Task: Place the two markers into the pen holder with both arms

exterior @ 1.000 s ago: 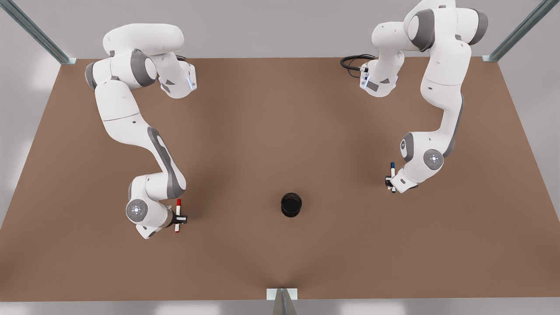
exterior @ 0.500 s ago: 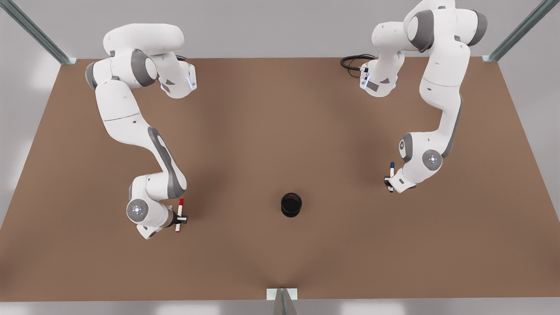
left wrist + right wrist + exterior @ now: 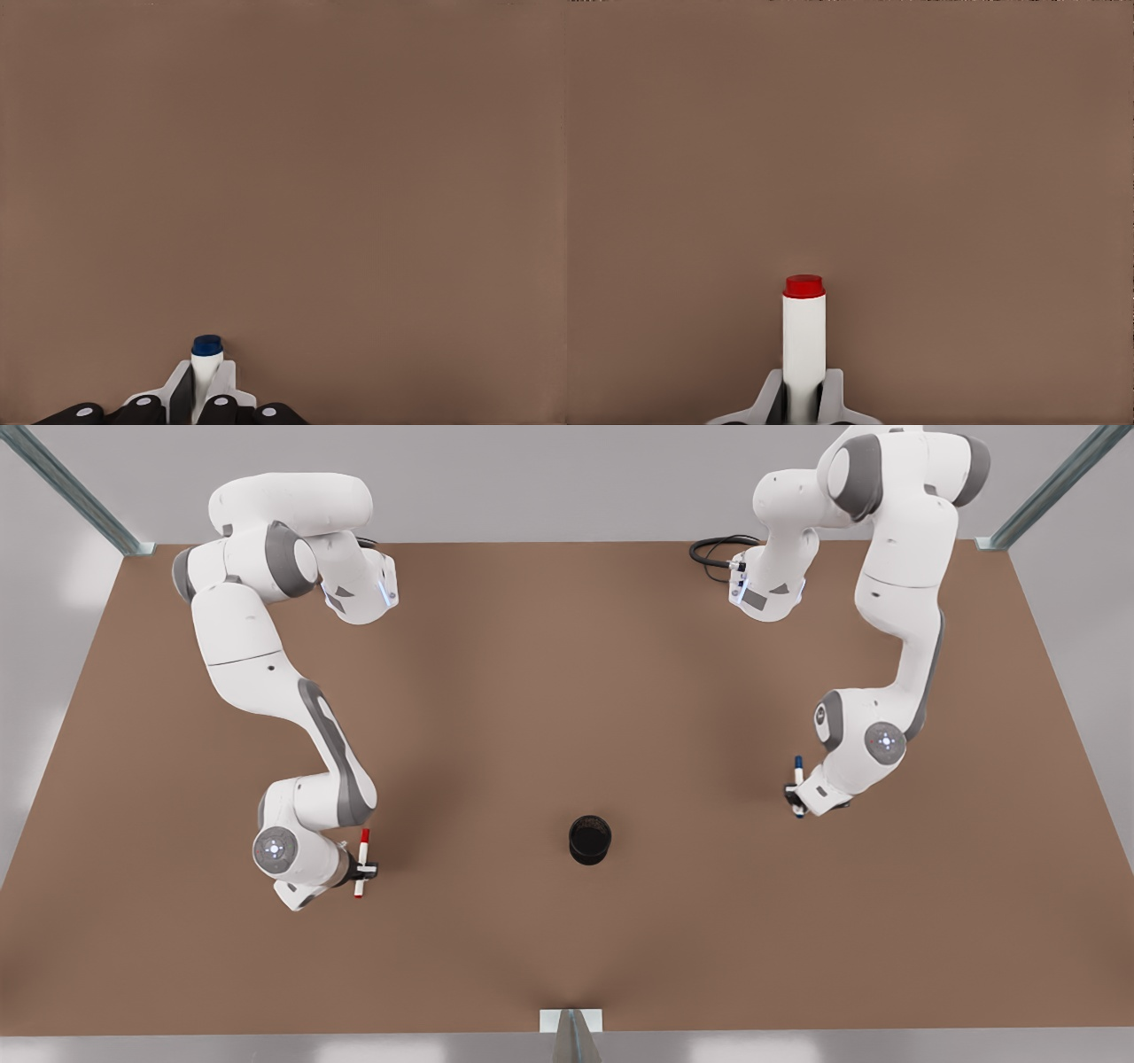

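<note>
Markers are both held, 1 in each gripper, above a brown table (image 3: pixel 567 691). The left gripper (image 3: pixel 795 795) sits at the right of the front view, a little below mid-height, at the end of the arm whose base stands near the table's upper right corner. Its jaws are clamped on the blue marker (image 3: pixel 798 784), which stands roughly along the frame's vertical with its dark blue cap at the upper end. From the left wrist view, the blue marker (image 3: pixel 206 365) pokes out between the fingers (image 3: pixel 227 379), the blue end facing the bare tabletop.

The right gripper (image 3: pixel 361 867) is at the lower left of the front view, on the arm that reaches down from the upper left. Its jaws are clamped around the middle of the red marker (image 3: pixel 362 863), whose red cap is at the upper end and small red tip at the lower end. In the right wrist view, the red marker (image 3: pixel 803 341) rises from between the fingers (image 3: pixel 830 391), white barrel topped with red, with plain brown surface beyond.

The holder (image 3: pixel 590 839) stands upright on the table just below the centre of the front view, between the 2 grippers and well apart from both. Its round mouth looks dark inside. A black cable (image 3: pixel 713 551) loops near the base of the upper right arm.
</note>
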Robot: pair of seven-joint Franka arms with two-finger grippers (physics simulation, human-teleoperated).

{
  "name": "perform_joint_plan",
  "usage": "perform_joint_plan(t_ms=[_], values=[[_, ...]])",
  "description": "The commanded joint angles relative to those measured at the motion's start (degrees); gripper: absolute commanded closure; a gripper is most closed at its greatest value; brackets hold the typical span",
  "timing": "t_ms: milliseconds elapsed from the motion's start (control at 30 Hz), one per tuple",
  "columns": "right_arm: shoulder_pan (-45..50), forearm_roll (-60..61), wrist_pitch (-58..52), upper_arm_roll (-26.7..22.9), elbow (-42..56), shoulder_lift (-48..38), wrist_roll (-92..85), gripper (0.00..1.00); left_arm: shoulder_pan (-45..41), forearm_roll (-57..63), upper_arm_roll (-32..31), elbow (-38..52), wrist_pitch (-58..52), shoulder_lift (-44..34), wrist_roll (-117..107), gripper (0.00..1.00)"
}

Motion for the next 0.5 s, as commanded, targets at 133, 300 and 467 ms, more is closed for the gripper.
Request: perform_joint_plan(t_ms=[133, 300, 467], values=[[-0.02, -0.70, -0.39, 0.00, 0.03, -0.19, 0.30, 0.77, -0.26, -0.54, -0.50, 2.60, -8.75, -5.97, 1.56, 0.79], [-0.02, -0.71, -0.30, 0.00, 0.03, -0.36, 0.21, 0.77, -0.61, -8.97, -5.07, 13.49, -25.71, -9.13, 5.95, 0.79], [-0.02, -0.79, -0.39, 0.00, 0.12, -0.80, 0.12, 0.77, -1.23, -23.38, -12.10, 24.31, -27.56, -5.80, 31.26, 0.79]])
